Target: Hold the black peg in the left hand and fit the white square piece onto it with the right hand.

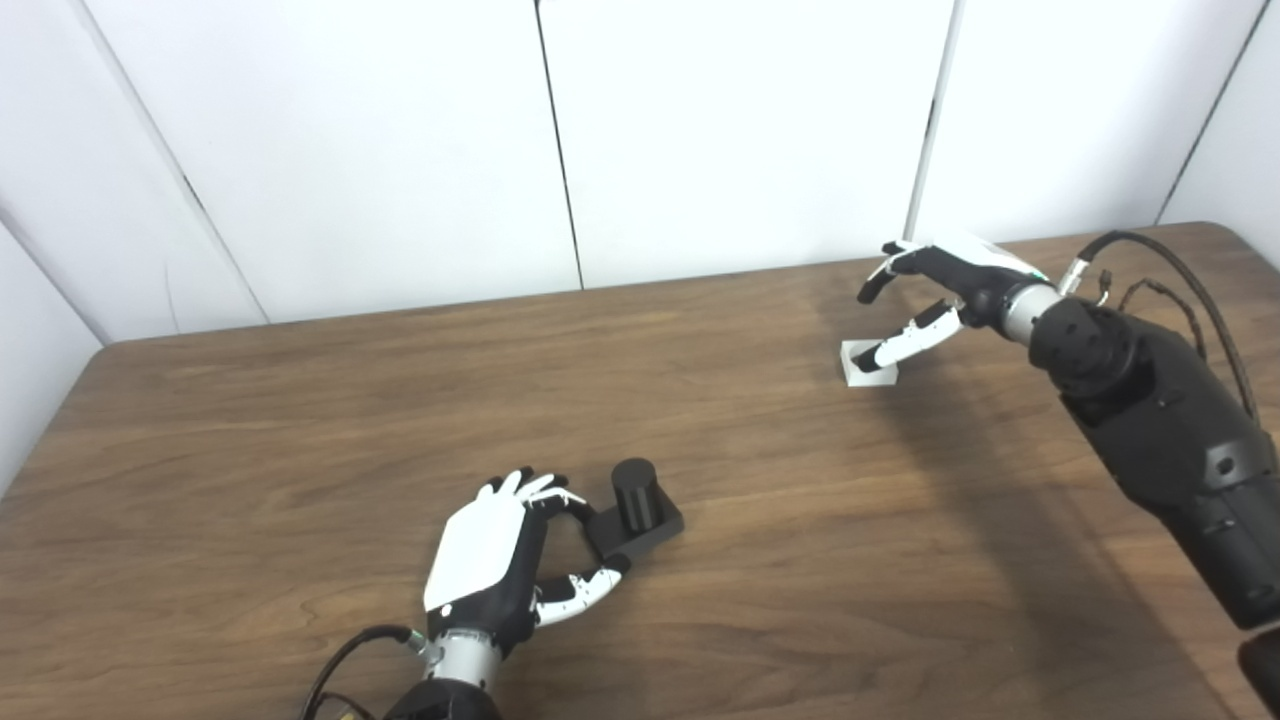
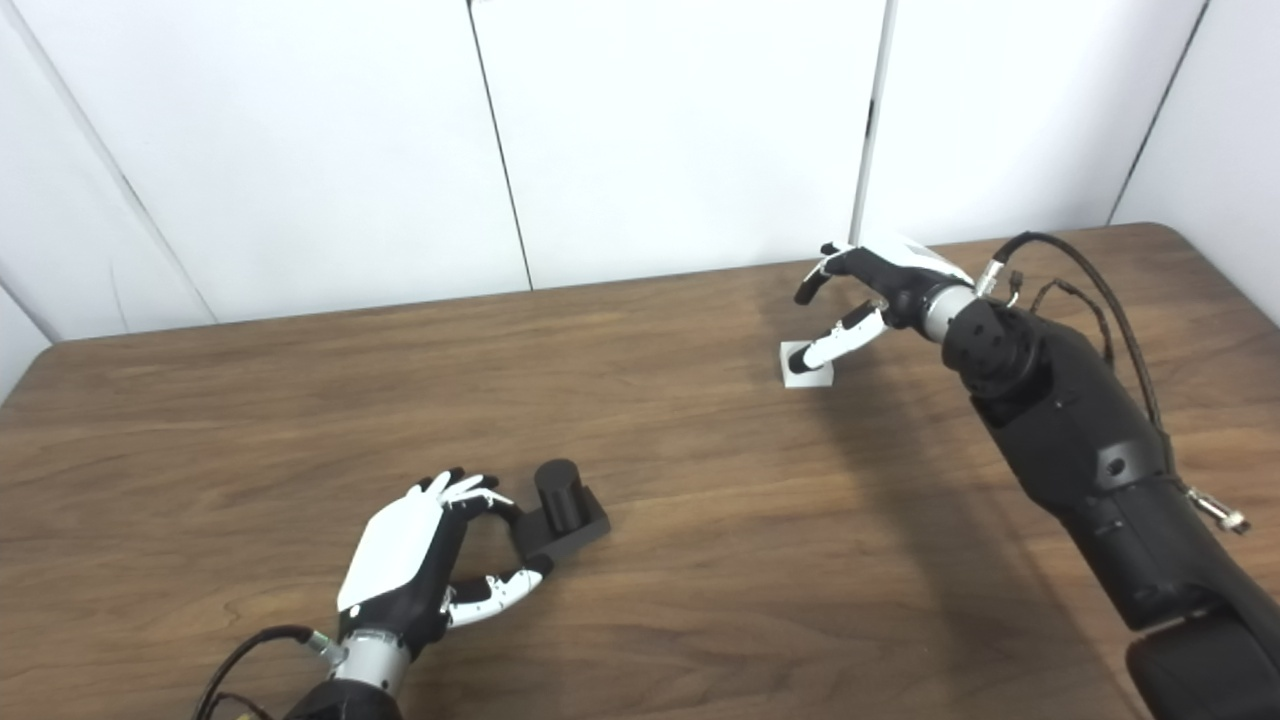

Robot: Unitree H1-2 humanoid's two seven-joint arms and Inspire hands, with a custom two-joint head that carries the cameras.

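Observation:
The black peg (image 1: 636, 510), a short cylinder on a square black base, rests on the wooden table (image 1: 300, 450) near the front middle. My left hand (image 1: 498, 555) lies just left of it. Its fingers curl onto the far left corner of the base and its thumb touches the near left corner, so it pinches the base. The white square piece (image 1: 866, 366) lies on the table at the back right. My right hand (image 1: 940, 290) hovers over it, open, with the fingers raised and the thumb tip reaching down onto the piece.
White wall panels (image 1: 740, 130) stand right behind the table's far edge. The right forearm (image 1: 1160, 420) with its loose cables stretches over the table's right side. The table's left and right edges show in both views.

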